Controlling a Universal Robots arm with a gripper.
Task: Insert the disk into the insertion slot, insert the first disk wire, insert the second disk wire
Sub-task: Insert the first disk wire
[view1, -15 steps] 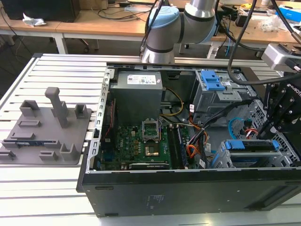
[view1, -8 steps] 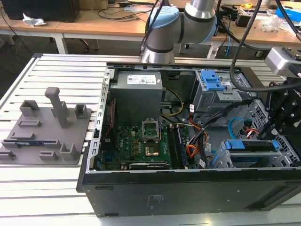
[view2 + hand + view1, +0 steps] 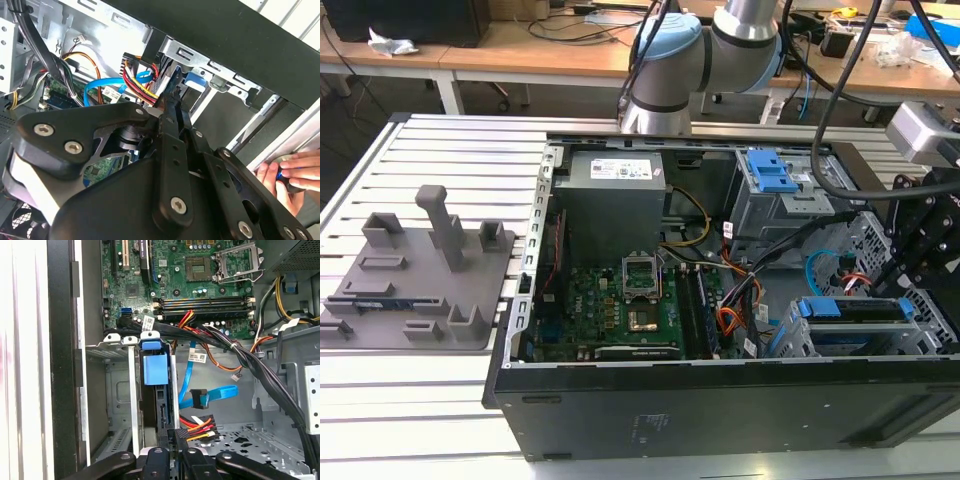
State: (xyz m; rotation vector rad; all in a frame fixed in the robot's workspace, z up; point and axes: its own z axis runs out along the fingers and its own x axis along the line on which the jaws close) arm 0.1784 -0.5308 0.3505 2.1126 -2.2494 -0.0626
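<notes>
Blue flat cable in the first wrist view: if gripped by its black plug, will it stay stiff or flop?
Probably floppy: the blue cable lies in a loose bend. It looks thin and ribbon-like, so likely light, bending easily across its flat face. Its black plug looks rigid, likely the firmer hold.

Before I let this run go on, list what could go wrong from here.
1. In the second wrist view a person's hands hold a dark object beyond the case, away from the tool. Any arm motion toward them might pinch them.
2. The loose blue cable and the red and yellow wires lie close to the tool, beside the disk. They could snag or get tugged.
</notes>
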